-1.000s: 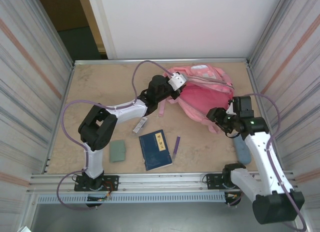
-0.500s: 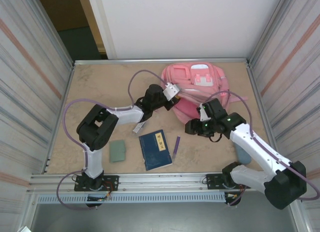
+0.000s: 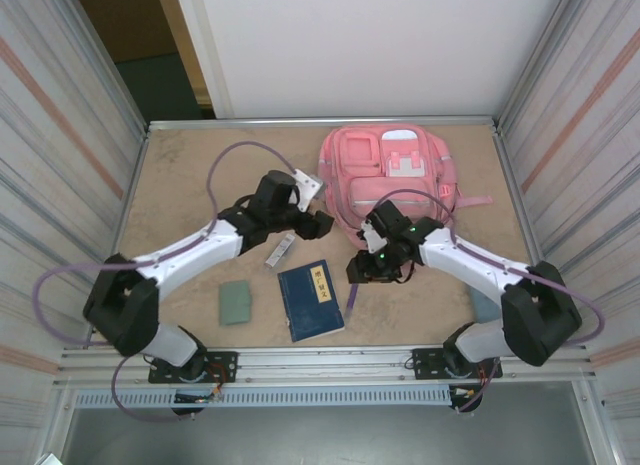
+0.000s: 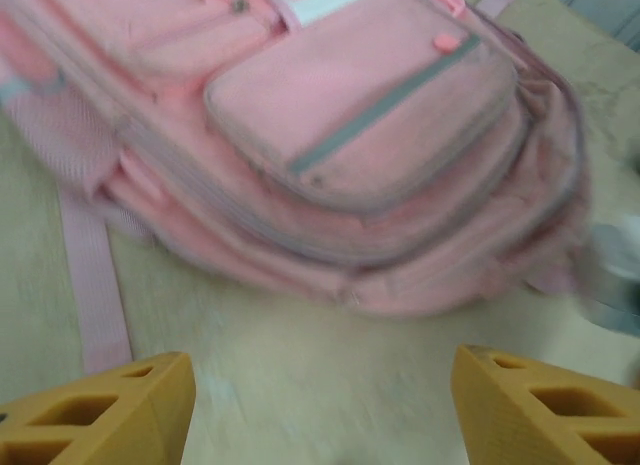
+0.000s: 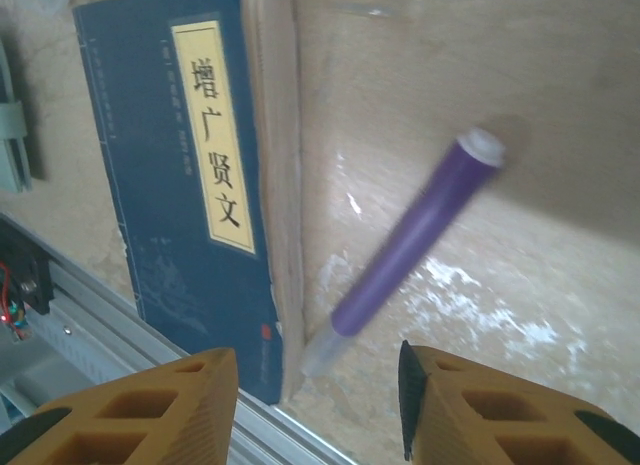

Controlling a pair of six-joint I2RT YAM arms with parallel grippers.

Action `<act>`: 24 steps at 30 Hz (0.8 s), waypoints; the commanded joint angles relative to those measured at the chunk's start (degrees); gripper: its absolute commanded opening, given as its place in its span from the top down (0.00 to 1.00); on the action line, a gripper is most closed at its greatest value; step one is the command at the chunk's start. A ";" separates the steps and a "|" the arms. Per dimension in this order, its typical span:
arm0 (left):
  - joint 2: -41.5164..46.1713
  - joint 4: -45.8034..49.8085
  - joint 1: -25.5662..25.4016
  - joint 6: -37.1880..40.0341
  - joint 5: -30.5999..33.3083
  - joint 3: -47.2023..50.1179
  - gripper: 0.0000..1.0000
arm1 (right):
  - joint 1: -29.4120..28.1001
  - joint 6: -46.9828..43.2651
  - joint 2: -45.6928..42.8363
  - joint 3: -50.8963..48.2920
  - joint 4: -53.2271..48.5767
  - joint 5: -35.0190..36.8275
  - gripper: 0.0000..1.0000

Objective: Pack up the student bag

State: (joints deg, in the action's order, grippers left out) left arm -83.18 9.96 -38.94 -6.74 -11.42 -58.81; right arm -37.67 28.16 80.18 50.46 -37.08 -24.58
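The student bag [image 3: 395,175] is a large pink backpack lying flat at the back of the table with its front pockets up; it lies close ahead in the left wrist view [image 4: 330,135]. My left gripper [image 3: 320,223] hovers just left of its near corner, open [image 4: 320,410], with bare table between the fingers. My right gripper [image 3: 360,272] hangs over a purple pen [image 3: 352,297], open [image 5: 318,405]. The pen [image 5: 420,235] lies beside a blue book [image 5: 180,185], its clear tip just ahead of the gap between the fingers, and no finger touches it.
The blue book [image 3: 311,299] lies near the front rail. A green pad [image 3: 236,302] lies to its left and a small silver item [image 3: 280,251] behind it. A blue-grey object [image 3: 485,305] sits at the right edge. A pink strap [image 4: 95,285] trails on the table.
My left gripper has let go of the bag and drawn back toward the near left; the bag now lies flat. My right gripper has swung left, down over the purple pen.
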 commanded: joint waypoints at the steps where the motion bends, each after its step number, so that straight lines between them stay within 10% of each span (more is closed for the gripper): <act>1: 3.79 24.61 0.56 -14.63 -3.87 0.45 0.31 | -2.04 -1.80 3.84 3.44 1.90 -2.71 0.57; 8: 13.39 26.72 0.70 -31.76 -9.62 14.07 0.20 | -5.08 -1.30 13.55 8.65 3.46 -2.95 0.69; 24: -2.68 7.99 2.53 -34.55 -16.87 18.85 0.20 | -7.90 2.56 25.96 10.49 6.63 3.48 0.83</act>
State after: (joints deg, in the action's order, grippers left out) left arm -84.38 24.14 -36.67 -40.03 -24.67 -40.84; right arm -44.95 29.12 103.92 61.63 -31.05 -24.03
